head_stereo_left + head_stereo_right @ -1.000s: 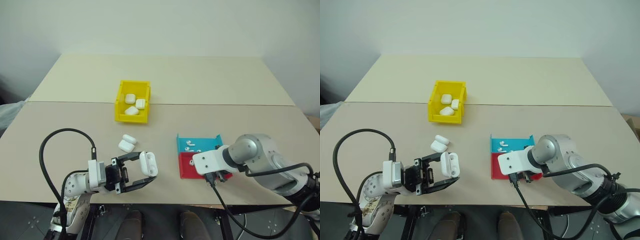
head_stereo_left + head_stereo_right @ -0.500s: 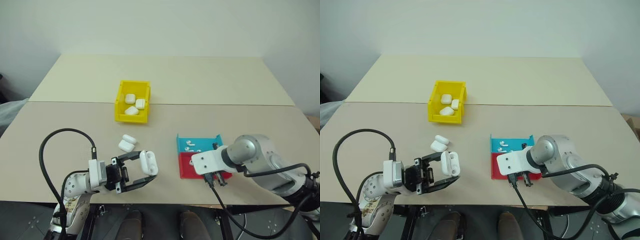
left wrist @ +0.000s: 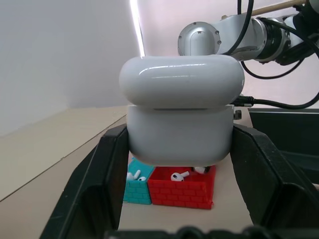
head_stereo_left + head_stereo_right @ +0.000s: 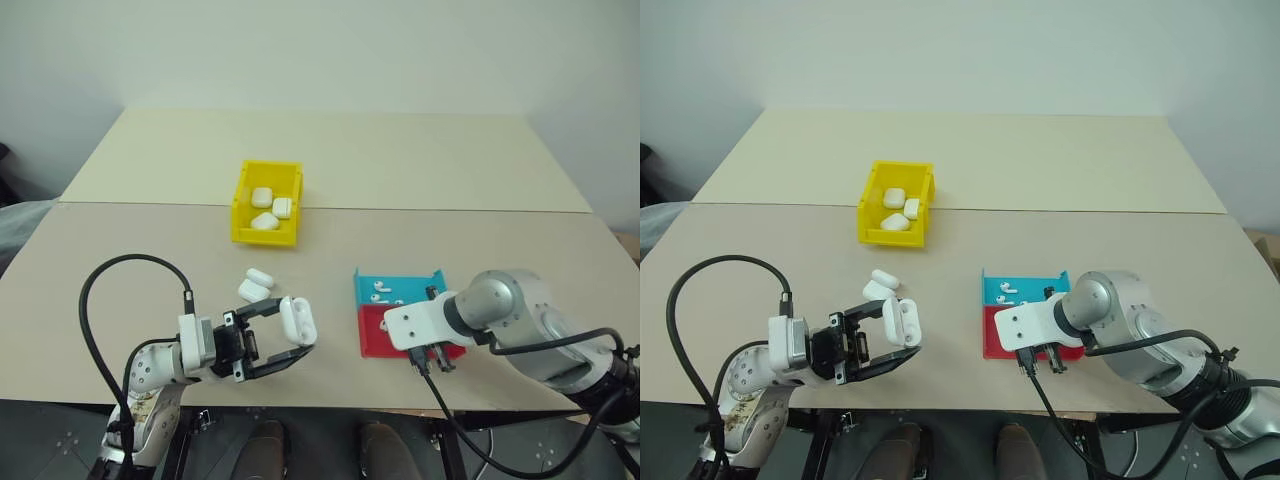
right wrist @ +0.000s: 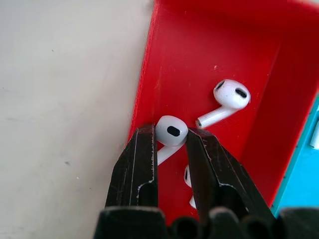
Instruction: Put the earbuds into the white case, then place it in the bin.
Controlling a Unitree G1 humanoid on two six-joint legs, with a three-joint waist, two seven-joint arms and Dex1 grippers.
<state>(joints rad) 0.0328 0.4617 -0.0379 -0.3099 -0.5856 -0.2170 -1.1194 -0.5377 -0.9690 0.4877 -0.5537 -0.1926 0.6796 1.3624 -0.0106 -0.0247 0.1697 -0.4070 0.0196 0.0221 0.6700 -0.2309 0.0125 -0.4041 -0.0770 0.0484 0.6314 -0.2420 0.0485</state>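
Note:
My left gripper (image 4: 297, 332) is shut on a white case (image 4: 295, 320), held up above the table's near left part; in the left wrist view the case (image 3: 182, 114) sits clamped between the two black fingers (image 3: 99, 179). Over the near end of the red tray (image 5: 199, 59), my right gripper (image 5: 172, 137) points down and is shut on the head of one white earbud (image 5: 171, 130). Two more earbuds (image 5: 227, 99) lie in that tray beside it. The yellow bin (image 4: 240, 200) stands further back on the left.
Three white cases (image 4: 264, 208) lie inside the bin. Two loose cases (image 4: 256, 285) lie on the table just behind the held one. A teal tray (image 4: 400, 283) with earbuds adjoins the red tray (image 4: 375, 340) on its far side. A seam crosses the table under the bin.

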